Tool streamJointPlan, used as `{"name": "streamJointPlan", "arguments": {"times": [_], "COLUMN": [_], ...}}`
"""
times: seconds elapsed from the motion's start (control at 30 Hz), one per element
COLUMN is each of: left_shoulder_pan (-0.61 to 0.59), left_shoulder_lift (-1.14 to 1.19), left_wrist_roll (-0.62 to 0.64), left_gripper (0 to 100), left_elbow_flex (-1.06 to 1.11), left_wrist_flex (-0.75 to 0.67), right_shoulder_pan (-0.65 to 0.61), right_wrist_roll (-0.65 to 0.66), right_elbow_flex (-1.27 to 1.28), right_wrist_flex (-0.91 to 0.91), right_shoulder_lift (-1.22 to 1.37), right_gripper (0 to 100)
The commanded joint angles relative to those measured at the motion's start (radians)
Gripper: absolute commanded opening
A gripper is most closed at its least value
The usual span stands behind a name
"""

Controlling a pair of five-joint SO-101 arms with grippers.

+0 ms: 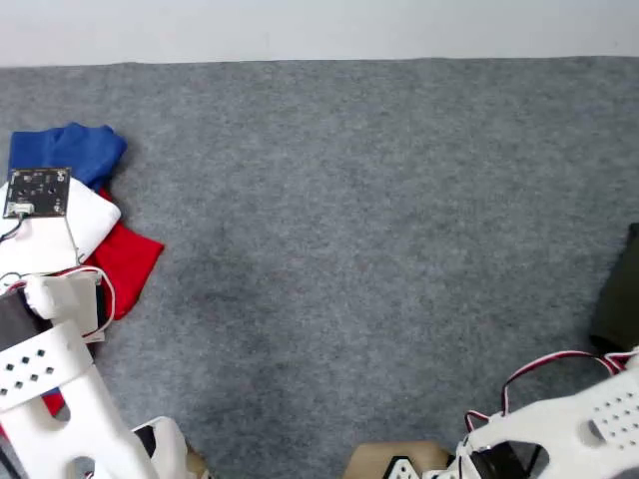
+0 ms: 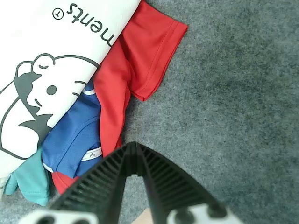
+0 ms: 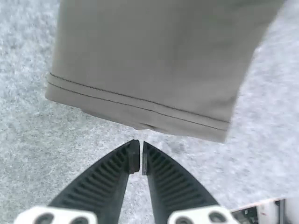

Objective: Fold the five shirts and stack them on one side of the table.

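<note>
A pile of shirts lies at the table's left edge: a white shirt [image 1: 60, 230] with a bear print [image 2: 51, 60] on top, a red shirt [image 1: 128, 261] [image 2: 140, 60], a blue shirt [image 1: 68, 150] [image 2: 74, 140] and a teal shirt [image 2: 30, 179] under them. My left gripper [image 2: 135, 148] hovers shut and empty over the carpet just beside the red shirt. At the right edge lies a dark olive-grey shirt [image 1: 619, 299] [image 3: 149, 60], flat with its hem towards me. My right gripper [image 3: 140, 145] is shut and empty, just short of that hem.
Grey carpet [image 1: 359, 220] covers the table. The left arm [image 1: 50, 379] stands at the near left corner over the pile, the right arm [image 1: 569, 424] at the near right. A pale wall runs along the far edge.
</note>
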Motion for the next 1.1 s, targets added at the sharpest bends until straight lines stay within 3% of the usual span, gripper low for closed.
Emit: {"name": "streamJointPlan", "arguments": {"times": [0.0, 0.2, 0.47, 0.7, 0.9, 1.07], "left_shoulder_pan": [0.009, 0.009, -0.032, -0.222, -0.393, -0.454], "left_shoulder_lift": [-0.018, -0.018, -0.017, -0.011, -0.009, -0.009], "left_wrist_roll": [-0.006, -0.015, -0.235, -0.420, -0.557, -0.649], "left_gripper": [0, 0, 0, 0, 0, 3], "left_elbow_flex": [-0.012, -0.010, -0.012, 0.024, 0.174, 0.332], "left_wrist_flex": [-0.006, -0.012, -0.018, -0.143, -0.367, -0.551], "right_shoulder_pan": [-0.010, -0.085, -0.358, -0.541, -0.572, -0.581], "right_wrist_roll": [-0.054, -0.083, -0.292, -0.454, -0.526, -0.537], "right_elbow_flex": [-0.003, 0.201, 0.687, 1.011, 1.162, 1.178], "right_wrist_flex": [0.044, 0.044, 0.042, 0.041, 0.041, 0.039], "right_shoulder_lift": [-0.160, -0.389, -0.885, -1.205, -1.334, -1.400], "right_gripper": [1.0, 1.0, 1.0, 1.0, 1.0, 1.0]}}
